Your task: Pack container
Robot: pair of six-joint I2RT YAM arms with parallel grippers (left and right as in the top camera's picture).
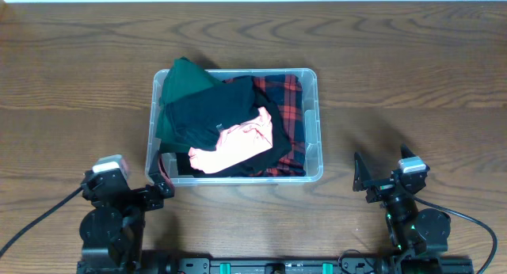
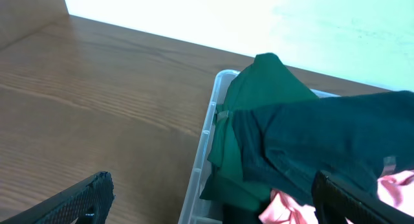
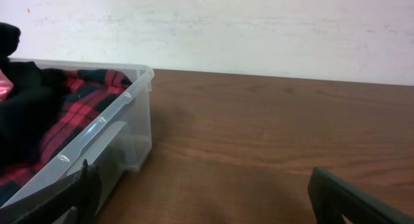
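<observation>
The container (image 1: 314,123), a clear rectangular plastic bin, sits in the middle of the table. It holds a green garment (image 1: 181,78), a black garment (image 1: 214,114), a pink garment (image 1: 238,146) and a red plaid garment (image 1: 290,108). Its label is hidden under the clothes. My left gripper (image 1: 158,177) is open and empty at the bin's near left corner. The left wrist view shows the bin's left wall (image 2: 202,160) and the green garment (image 2: 259,101). My right gripper (image 1: 379,179) is open and empty, right of the bin. The right wrist view shows the bin's corner (image 3: 132,114).
The wooden table (image 1: 412,76) spreads around the bin. A pale wall (image 3: 259,30) stands behind the far edge. Both arm bases (image 1: 107,226) sit at the near edge.
</observation>
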